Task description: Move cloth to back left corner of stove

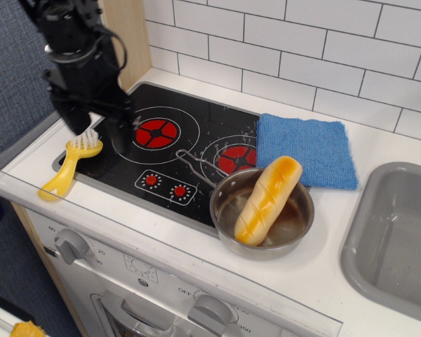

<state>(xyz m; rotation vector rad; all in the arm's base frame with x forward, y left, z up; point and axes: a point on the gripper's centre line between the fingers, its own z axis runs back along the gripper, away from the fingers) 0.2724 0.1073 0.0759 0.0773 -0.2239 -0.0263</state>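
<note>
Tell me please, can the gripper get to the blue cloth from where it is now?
Probably yes. The gripper hangs over the left side of the stove, and the cloth lies flat and uncovered to the right. The pot with the bread stands nearer the front, apparently off the path.

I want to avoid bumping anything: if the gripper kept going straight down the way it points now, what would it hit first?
Probably the black stove surface near its left edge, just right of the yellow brush. Depth is unclear from this one view, so the gripper might clip the brush's bristles instead.
</note>
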